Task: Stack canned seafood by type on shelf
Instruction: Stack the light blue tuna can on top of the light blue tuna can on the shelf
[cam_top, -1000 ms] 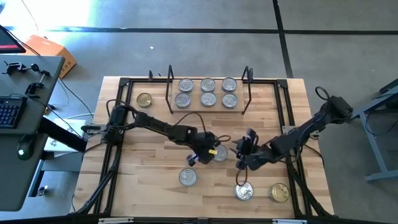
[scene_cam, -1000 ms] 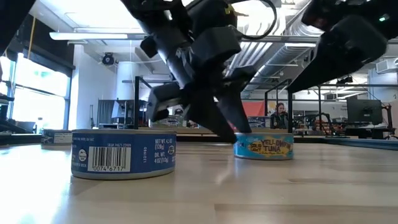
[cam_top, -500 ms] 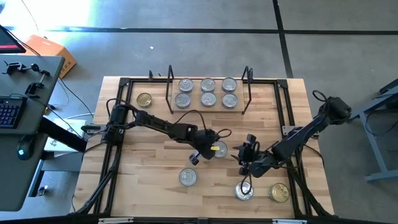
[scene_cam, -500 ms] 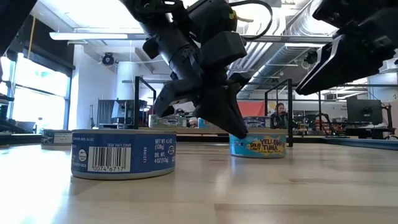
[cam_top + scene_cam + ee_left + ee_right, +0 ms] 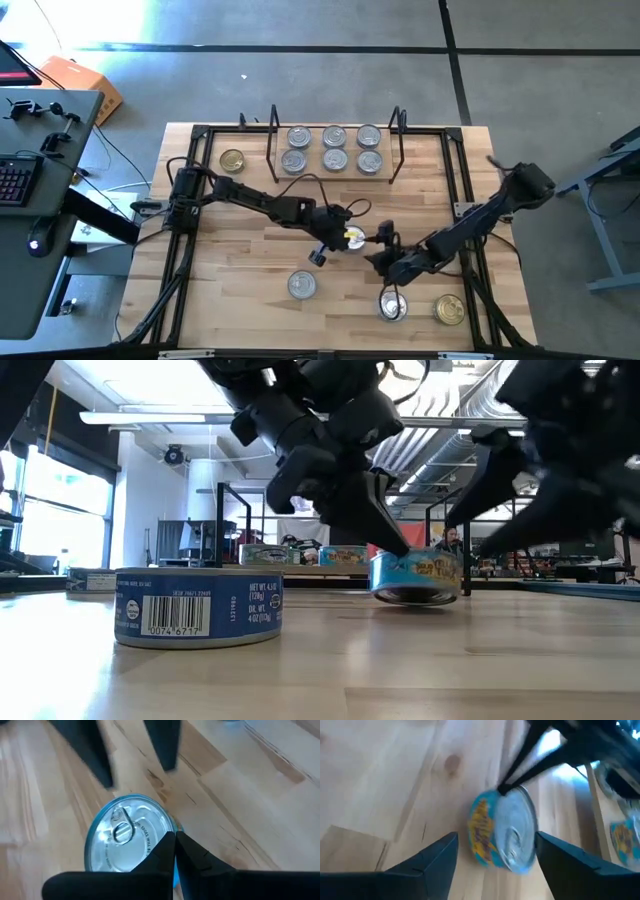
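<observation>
Left gripper [image 5: 345,238]: pinched shut on tuna tin's [image 5: 353,238] rim, tin lifted mid-tabletop, seemingly for handover | Right gripper [image 5: 380,252]: spread wide beside it, nothing held | Shelf [image 5: 333,172]: far edge, six tins stacked.

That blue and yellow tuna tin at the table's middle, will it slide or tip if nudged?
The tuna tin already sits slightly tilted, with the shut left gripper at its rim, so tipping seems possible. It is short, wide and rigid, so it probably resettles flat. On smooth wood it likely slides easily.
</observation>
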Available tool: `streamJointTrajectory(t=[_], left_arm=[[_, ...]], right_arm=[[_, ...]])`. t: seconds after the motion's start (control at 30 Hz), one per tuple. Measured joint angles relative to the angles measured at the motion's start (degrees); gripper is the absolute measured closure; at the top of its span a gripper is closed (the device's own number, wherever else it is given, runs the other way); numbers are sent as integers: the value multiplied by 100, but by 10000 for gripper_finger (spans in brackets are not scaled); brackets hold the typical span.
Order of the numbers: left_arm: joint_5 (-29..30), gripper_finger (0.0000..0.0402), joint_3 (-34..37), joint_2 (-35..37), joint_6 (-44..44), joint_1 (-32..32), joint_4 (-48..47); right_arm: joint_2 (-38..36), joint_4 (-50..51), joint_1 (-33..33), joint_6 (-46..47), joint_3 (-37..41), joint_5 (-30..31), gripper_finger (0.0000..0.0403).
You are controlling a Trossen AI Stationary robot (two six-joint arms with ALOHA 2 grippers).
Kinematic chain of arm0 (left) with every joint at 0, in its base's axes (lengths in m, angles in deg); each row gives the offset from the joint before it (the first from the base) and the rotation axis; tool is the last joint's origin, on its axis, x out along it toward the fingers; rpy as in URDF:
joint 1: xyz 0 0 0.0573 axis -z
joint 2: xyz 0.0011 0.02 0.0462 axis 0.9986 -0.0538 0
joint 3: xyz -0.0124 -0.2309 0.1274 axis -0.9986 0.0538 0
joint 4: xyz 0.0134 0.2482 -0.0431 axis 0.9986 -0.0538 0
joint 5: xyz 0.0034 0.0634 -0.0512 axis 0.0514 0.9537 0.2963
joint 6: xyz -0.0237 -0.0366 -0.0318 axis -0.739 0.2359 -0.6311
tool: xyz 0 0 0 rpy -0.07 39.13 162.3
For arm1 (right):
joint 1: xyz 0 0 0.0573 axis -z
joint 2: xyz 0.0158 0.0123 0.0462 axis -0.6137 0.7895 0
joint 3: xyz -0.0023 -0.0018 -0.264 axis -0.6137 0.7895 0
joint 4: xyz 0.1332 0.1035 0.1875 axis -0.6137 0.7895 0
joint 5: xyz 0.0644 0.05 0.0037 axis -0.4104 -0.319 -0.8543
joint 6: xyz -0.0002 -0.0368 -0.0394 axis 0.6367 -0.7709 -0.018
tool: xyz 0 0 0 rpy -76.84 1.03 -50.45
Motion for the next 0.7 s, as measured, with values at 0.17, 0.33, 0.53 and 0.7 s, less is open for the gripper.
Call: streamJointTrajectory(t=[0.17,0.33,0.53,0.7], left_arm=[[-7,401,-1,0,-418,-58,28],[-4,401,-1,0,-596,-59,201],[28,401,-1,129,-694,-39,195],[19,401,-5,340,-718,-27,250]], right_arm=[[698,-589,30,-705,0,478,147],[1134,-723,67,-737,-1,1260,146],[1222,-894,219,-342,-11,1230,146],[1233,-1251,342,-449,-2,1159,167]])
